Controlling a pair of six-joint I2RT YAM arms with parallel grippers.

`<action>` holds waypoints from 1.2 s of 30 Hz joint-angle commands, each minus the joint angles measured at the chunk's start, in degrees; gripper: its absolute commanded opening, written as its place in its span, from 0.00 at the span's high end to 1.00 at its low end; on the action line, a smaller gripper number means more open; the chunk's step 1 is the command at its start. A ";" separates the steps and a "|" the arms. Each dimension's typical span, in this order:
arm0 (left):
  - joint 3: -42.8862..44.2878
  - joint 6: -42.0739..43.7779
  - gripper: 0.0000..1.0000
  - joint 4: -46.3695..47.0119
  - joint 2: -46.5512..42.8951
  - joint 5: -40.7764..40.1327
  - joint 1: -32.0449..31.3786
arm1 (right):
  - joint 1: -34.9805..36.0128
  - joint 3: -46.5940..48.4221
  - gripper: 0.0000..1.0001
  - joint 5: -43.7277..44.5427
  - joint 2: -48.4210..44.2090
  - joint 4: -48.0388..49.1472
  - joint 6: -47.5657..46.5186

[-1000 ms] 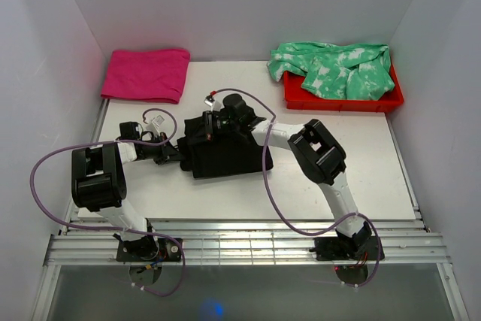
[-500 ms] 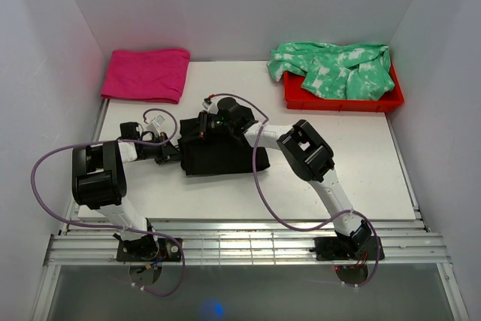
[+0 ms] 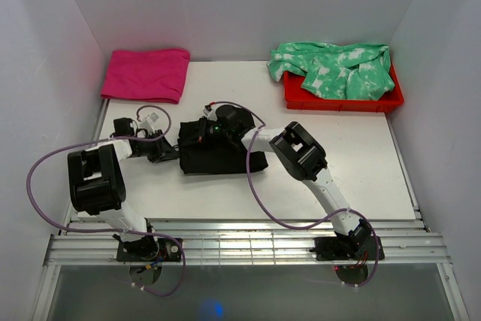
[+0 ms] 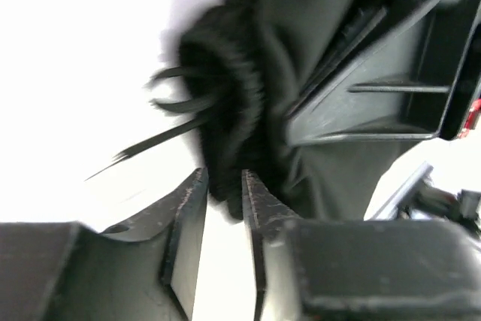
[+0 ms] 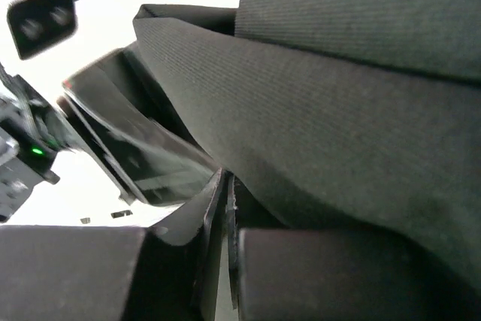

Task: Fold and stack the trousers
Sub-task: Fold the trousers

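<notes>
The trousers (image 3: pixel 223 160), folded into a compact black rectangle, lie on the white surface (image 3: pixel 346 163) left of its centre, nearer the left edge than the right. We see both arms meeting at the bundle's left end. The left gripper (image 3: pixel 173 153) reaches in from the left edge and touches the bundle's left side; in the left wrist view its fingers (image 4: pixel 189 212) stand almost together, opening, with a ribbed, gathered black hem of the trousers (image 4: pixel 225 118) just beyond their tips. The right gripper (image 3: pixel 198 132) rests on the bundle's far-left corner, its arm stretched across the garment from the right. In the right wrist view this gripper (image 5: pixel 226 184) is drawn in to a thin slit, with a fold of the trousers (image 5: pixel 338 133) running down into its tips. A folded magenta-pink cloth (image 3: pixel 146 74) occupies the far-left corner of the surface. At the far-right corner stands a red tray (image 3: pixel 338 101) holding a crumpled green-and-white tie-dye garment (image 3: pixel 334 69), well apart from the trousers.
</notes>
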 commanded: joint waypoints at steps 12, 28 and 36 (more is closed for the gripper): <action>1.80 2.81 0.63 0.20 -14.25 21.87 0.44 | 0.26 -0.01 0.92 1.59 1.26 5.43 -0.37; -0.67 -8.82 0.79 5.53 6.05 8.78 -1.51 | -2.37 -0.54 0.21 -0.52 -1.89 8.77 -4.40; 0.46 -8.04 0.80 5.09 9.66 5.96 -0.28 | -9.74 -2.90 0.05 -11.67 -12.08 5.43 -15.91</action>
